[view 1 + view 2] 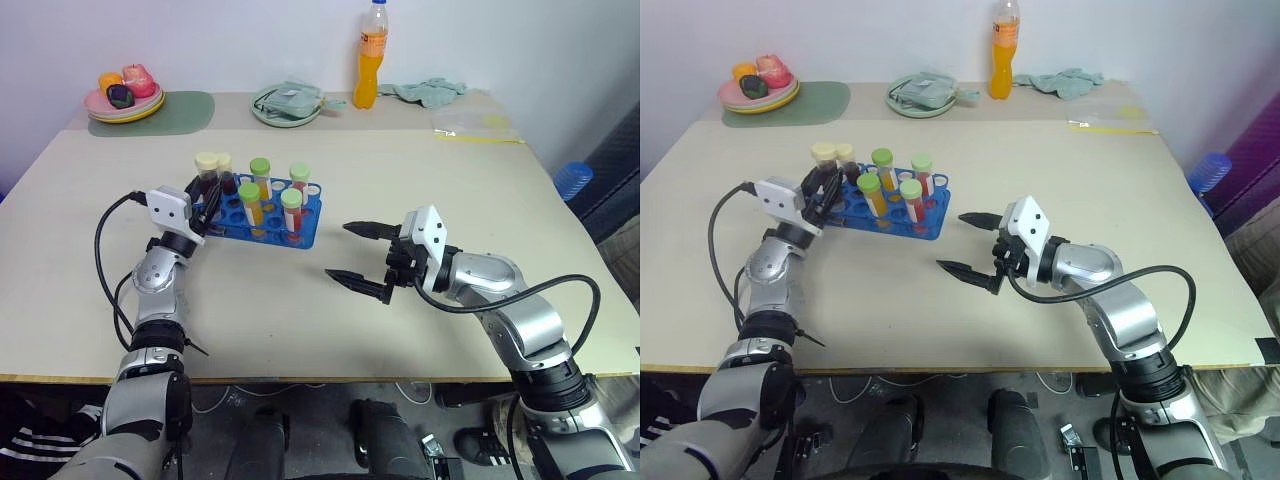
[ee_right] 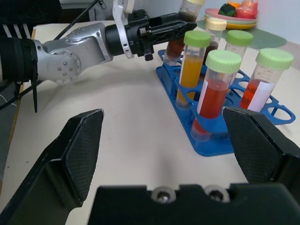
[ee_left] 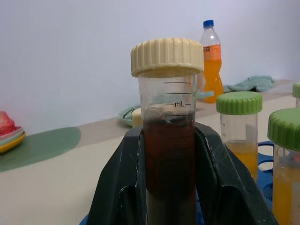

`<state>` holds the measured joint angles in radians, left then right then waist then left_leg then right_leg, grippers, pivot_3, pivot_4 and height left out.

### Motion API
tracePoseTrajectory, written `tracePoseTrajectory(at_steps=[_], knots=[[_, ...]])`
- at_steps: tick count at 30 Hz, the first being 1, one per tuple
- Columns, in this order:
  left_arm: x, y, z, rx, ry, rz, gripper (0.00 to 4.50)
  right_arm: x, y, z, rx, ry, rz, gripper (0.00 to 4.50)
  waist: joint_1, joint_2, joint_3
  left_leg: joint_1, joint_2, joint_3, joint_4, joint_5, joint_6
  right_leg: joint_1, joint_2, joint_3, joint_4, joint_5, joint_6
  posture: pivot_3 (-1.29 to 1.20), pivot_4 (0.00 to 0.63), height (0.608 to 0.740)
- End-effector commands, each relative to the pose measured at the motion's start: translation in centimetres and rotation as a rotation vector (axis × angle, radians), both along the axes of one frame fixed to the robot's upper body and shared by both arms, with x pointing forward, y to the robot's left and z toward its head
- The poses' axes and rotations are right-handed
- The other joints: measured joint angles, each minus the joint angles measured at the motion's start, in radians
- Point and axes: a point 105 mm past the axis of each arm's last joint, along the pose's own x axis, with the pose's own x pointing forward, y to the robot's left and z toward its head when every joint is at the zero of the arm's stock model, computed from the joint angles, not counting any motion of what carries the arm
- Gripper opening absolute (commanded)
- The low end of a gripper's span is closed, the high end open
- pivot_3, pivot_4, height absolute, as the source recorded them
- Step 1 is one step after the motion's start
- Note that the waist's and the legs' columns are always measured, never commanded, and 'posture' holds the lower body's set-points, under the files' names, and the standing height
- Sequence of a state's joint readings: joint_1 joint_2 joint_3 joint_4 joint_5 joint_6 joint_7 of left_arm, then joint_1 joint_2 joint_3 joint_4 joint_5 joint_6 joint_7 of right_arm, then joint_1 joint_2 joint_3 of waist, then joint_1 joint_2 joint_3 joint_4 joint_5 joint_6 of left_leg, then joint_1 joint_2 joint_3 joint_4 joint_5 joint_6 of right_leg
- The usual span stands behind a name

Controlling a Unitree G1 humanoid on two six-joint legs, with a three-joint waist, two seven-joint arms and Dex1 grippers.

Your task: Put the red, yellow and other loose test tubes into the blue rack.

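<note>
My left gripper (image 1: 206,192) is shut on a dark maroon test tube (image 3: 169,154) with a cream cap, held upright over the left end of the blue rack (image 1: 305,236). I cannot tell whether its bottom sits in a hole. A second cream-capped tube (image 1: 223,165) stands right beside it. Several green-capped tubes with yellow-orange (image 2: 191,70) or red (image 2: 213,96) liquid stand upright in the rack. My right gripper (image 1: 337,250) hovers open over the table just right of the rack, pointing at it, with nothing between its fingers.
Along the table's far edge stand a tall orange drink bottle (image 1: 371,60), a round green plate (image 1: 287,105) with a cloth, stacked plates of fruit (image 1: 125,100) on a green mat, a teal cloth (image 1: 428,92) and a clear bag (image 1: 470,122).
</note>
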<state>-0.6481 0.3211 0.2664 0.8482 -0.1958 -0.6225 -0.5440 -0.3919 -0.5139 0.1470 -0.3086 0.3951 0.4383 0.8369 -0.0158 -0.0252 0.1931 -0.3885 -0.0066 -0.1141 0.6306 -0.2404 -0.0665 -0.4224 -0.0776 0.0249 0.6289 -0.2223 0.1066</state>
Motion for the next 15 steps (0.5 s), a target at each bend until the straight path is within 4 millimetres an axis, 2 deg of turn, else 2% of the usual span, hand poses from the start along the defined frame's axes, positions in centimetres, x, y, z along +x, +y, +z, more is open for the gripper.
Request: tracePoseTrajectory(at_steps=[1, 9, 15], knots=[[0.3, -0.2, 0.3, 0.006, -0.007, -0.002, 0.79, -0.3, 0.0, 1.3, 0.017, -0.051, 0.003, 4.5, 0.0, 0.0, 0.0, 0.0, 0.0, 0.0, 0.0, 0.0, 0.0, 0.0, 0.0, 0.0, 0.0, 0.0, 0.0, 0.0, 0.15, 0.74], [0.6, -0.6, 0.1, 0.0, 0.003, -0.009, 0.79, -0.1, 0.0, 1.3, 0.017, -0.058, -0.003, 4.5, -0.001, 0.0, 0.0, 0.0, 0.0, 0.0, 0.0, 0.0, 0.0, 0.0, 0.0, 0.0, 0.0, 0.0, 0.0, 0.0, 0.15, 0.74], [0.3, 0.5, -0.2, -0.036, 0.01, 0.022, 0.79, 0.0, -0.1, 1.3, 0.017, -0.061, -0.009, 4.5, -0.001, 0.0, 0.0, 0.0, 0.0, 0.0, 0.0, 0.0, 0.0, 0.0, 0.0, 0.0, 0.0, 0.0, 0.0, 0.0, 0.15, 0.74]])
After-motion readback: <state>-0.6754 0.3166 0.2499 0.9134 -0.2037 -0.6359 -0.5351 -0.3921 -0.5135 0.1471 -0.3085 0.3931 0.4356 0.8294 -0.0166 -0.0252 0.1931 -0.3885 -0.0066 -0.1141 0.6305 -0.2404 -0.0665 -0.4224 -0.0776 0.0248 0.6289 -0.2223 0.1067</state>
